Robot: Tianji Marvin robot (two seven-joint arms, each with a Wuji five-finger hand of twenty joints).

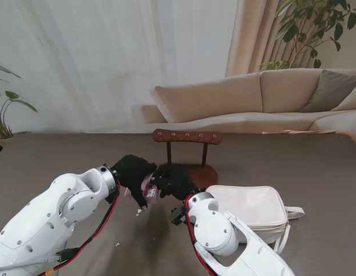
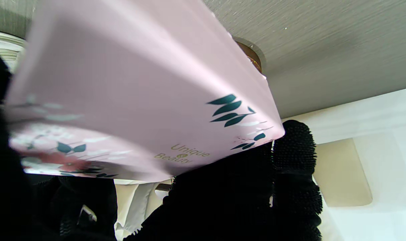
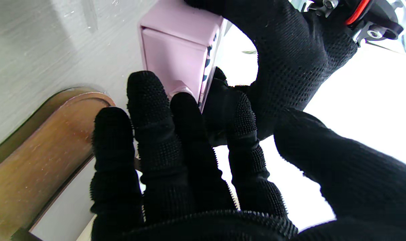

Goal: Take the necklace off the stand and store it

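Left hand point(image 1: 133, 175) pinching pink box point(image 1: 149, 190); right hand point(image 1: 173, 181) fingers spread against it. Lopsided push could twist box free.

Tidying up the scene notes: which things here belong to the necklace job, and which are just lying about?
Job:
wooden necklace stand
pink gift box
left hand, holding the box
right hand, at the box

Lying about:
white handbag
sofa

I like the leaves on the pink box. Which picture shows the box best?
The left wrist view: the pink box fills it, with leaves, flowers and gold lettering clear. The right wrist view shows one plain end, held by the left hand. The stand's view shows only a sliver between both black hands.
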